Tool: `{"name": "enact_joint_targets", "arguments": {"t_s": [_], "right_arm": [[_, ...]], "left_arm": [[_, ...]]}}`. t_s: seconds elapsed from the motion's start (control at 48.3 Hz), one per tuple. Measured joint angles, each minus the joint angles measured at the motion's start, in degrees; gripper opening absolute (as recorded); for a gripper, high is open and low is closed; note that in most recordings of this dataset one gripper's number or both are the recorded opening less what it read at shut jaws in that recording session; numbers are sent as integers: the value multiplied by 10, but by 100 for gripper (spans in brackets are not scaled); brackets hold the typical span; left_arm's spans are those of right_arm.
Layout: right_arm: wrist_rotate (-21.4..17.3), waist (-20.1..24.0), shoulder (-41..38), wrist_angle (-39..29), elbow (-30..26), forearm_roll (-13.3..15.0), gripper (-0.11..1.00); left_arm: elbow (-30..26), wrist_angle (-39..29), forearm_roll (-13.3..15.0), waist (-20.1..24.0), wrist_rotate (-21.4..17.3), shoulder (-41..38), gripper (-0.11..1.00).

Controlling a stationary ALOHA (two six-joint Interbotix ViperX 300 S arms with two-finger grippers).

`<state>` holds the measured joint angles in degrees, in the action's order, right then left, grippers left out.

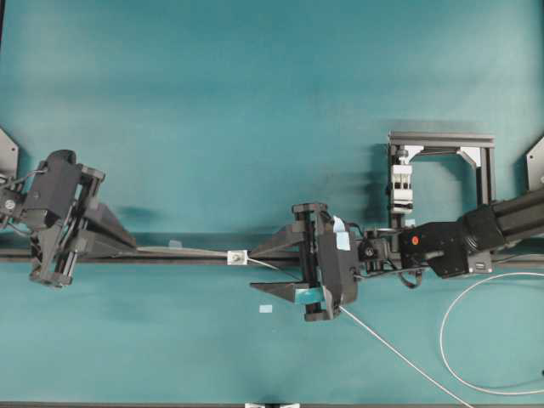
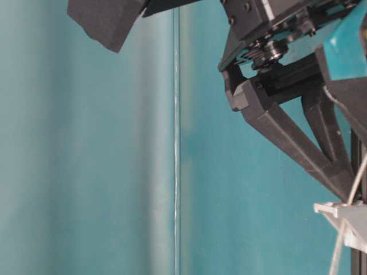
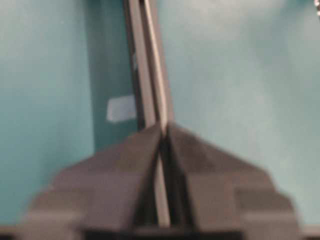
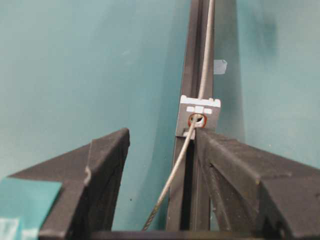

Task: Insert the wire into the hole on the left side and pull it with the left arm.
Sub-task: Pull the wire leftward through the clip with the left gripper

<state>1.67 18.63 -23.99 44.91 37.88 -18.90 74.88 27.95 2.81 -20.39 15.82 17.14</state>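
Observation:
The thin pale wire passes through the hole in the small white block on the black rail. Left of the block it runs along the rail into my left gripper. In the left wrist view that gripper is shut on the wire, its all-black fingertips pinched together. My right gripper, taped teal and white, stands open just right of the block. The wire crosses between its spread fingers without being held, then trails off into a loop.
The black rail crosses the teal table from left to right. A small pale tape rectangle lies in front of the rail. A black and silver metal frame stands at the back right.

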Motion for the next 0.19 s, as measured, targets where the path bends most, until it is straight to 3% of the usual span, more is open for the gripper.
{"name": "enact_joint_targets", "arguments": {"t_s": [0.104,0.186], "right_arm": [[-1,0,1,0,0,-1,68],[0,0,1,0,0,0,68]], "left_arm": [[1,-1,0,-1,0,0,13],[2,0,0,0,-1,3,35]]}}
